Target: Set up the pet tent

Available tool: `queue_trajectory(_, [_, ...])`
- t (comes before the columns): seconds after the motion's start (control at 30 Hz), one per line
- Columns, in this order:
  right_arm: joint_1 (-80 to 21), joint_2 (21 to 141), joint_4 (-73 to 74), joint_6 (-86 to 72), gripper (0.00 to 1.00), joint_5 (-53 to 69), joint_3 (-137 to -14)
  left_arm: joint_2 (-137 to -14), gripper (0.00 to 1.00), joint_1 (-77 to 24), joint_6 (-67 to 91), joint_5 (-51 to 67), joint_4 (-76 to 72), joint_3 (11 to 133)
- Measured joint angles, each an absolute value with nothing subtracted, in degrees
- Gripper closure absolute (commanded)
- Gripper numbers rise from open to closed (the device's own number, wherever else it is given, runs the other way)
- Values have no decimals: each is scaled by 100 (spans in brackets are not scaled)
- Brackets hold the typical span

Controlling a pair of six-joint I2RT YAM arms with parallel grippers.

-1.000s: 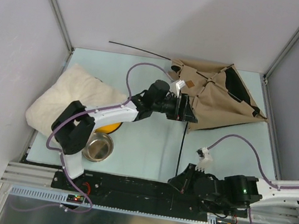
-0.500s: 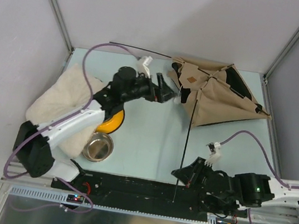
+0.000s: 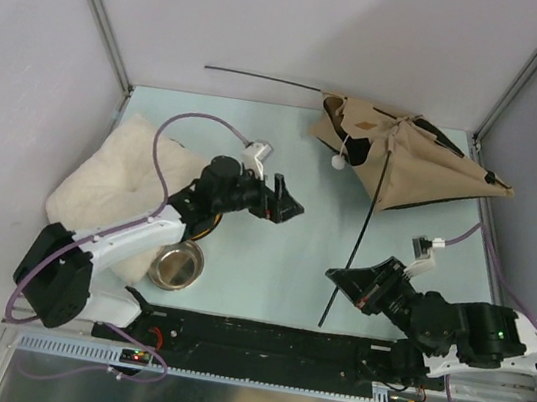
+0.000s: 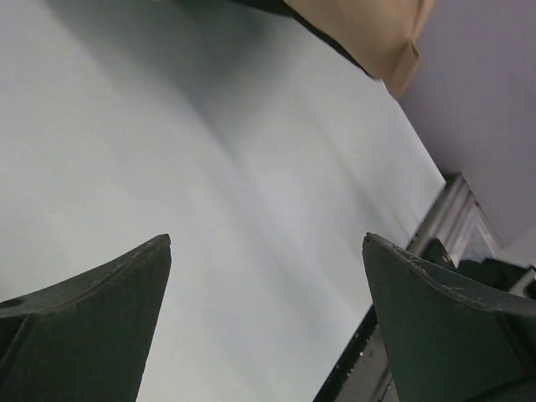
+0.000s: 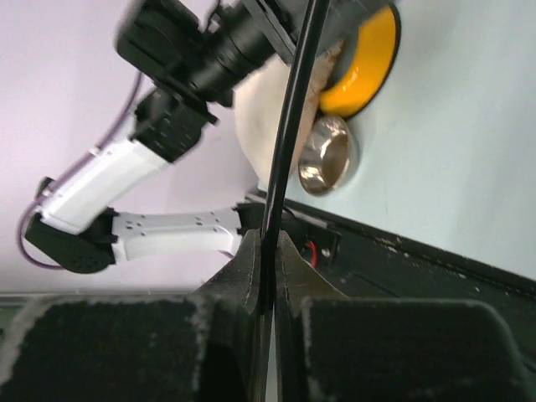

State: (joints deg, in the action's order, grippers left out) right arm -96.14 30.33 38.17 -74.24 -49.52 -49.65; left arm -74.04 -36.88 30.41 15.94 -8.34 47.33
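My left hand has let go and spreads wide; my right hand alone pinches the thin black pole of the tan fabric pet tent, slumped far right on the worktop.

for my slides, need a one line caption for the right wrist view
Right gripper shut on a thin black tent pole, steel bowl and yellow bowl holder beyond.
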Motion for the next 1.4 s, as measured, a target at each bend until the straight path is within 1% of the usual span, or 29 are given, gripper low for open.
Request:
queue_trajectory(0.2, [-9373, 3140, 3542, -7247, 100, -5129, -5354, -8047, 2, -4442, 3037, 1815, -1667, 4856])
queue_trajectory(0.37, [-9286, 3299, 3347, -7240, 100, -5151, -5448, -8700, 2, -4917, 3037, 1651, -2556, 5107])
queue_trajectory(0.6, [-9172, 3627, 3096, -7251, 100, -5074, -5492, -9583, 6, -5092, 3035, 1288, -3769, 5304])
queue_trajectory(0.87, [-9045, 3826, 2810, -7312, 100, -5050, -5496, -9966, 14, -5363, 2803, 672, -4731, 5336])
queue_trajectory(0.93, [-8997, 3883, 2705, -7334, 100, -5046, -5498, -10044, 15, -5389, 2797, 530, -4904, 5406])
queue_trajectory(1.13, [-8844, 4025, 2443, -7354, 100, -5004, -5500, -10370, 12, -5417, 2814, 163, -5273, 5798])
queue_trajectory(1.27, [-8685, 4108, 2298, -7367, 100, -4936, -5500, -10591, 17, -5474, 2910, -16, -5367, 6031])
queue_trajectory(1.4, [-8534, 4163, 2182, -7378, 100, -4838, -5500, -10855, 19, -5561, 3089, -117, -5382, 6272])
